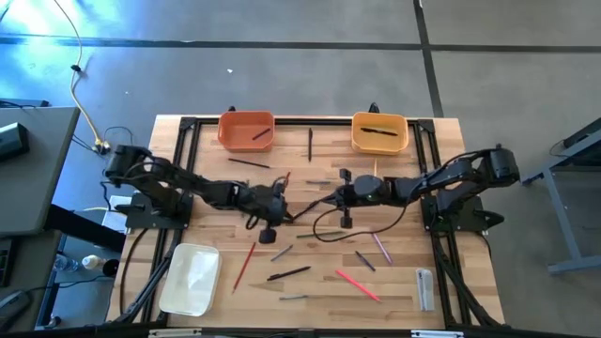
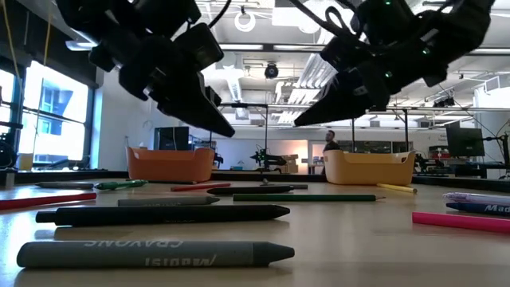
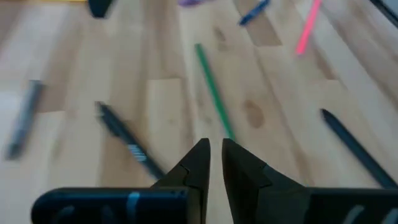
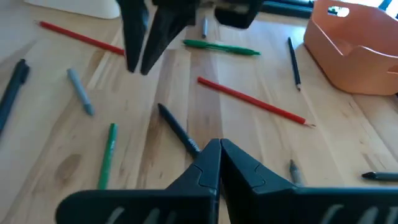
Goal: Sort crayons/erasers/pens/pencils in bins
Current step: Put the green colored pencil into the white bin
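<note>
My left gripper (image 1: 291, 210) and my right gripper (image 1: 324, 199) hang over the middle of the table, tips toward each other, both above the wood. The left gripper (image 3: 216, 152) is open by a narrow gap and holds nothing; a green pencil (image 3: 213, 90) lies ahead of it. The right gripper (image 4: 219, 148) is shut and empty, with a black pen (image 4: 178, 130) on the table just in front of it. An orange bin (image 1: 246, 130) and a yellow-orange bin (image 1: 379, 132) stand at the far edge, each with a dark pen inside. A white bin (image 1: 191, 279) sits near left.
Loose sticks are scattered over the near half: a red pencil (image 1: 244, 266), a pink one (image 1: 357, 284), a black pen (image 1: 288, 273) and a grey crayon (image 2: 155, 253). A small clear-grey block (image 1: 424, 287) lies near right. One dark pen lies between the far bins.
</note>
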